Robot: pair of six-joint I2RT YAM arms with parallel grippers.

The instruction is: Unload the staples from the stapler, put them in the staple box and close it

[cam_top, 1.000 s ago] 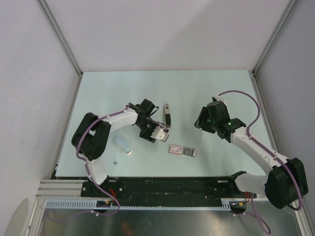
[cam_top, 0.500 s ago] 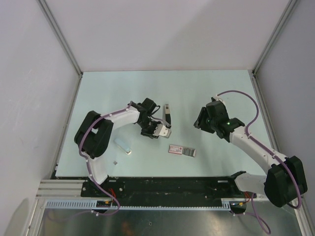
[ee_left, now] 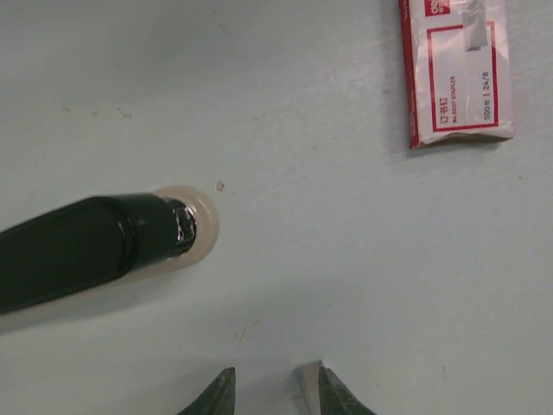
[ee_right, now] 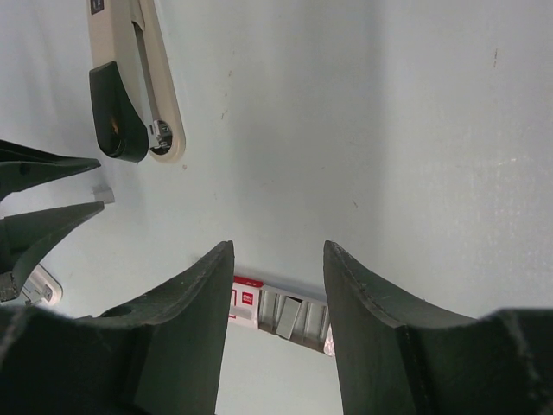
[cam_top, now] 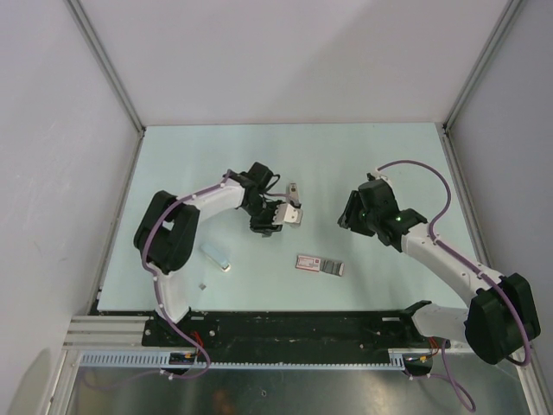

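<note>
The stapler [cam_top: 293, 189] lies on the table, mostly pale cream with a black cap at one end; its black end shows in the left wrist view [ee_left: 86, 246] and in the right wrist view [ee_right: 130, 95]. My left gripper [cam_top: 292, 218] hovers just off that end with its jaws slightly apart [ee_left: 272, 393]. A small pale grey piece [ee_left: 307, 385] sits against the inner side of one finger; I cannot tell if it is held. My right gripper [cam_top: 346, 216] is open and empty [ee_right: 275, 259], well to the right of the stapler.
A red-and-white staple box [cam_top: 320, 264] with grey staple strips lies in front of the stapler, and it shows in both wrist views [ee_left: 455, 73] [ee_right: 285, 311]. A pale blue-white block [cam_top: 216, 256] and a tiny grey bit [cam_top: 201, 284] lie at the front left.
My left gripper has moved away from the table's near edge, up to the stapler's near end. The right arm has barely moved.
</note>
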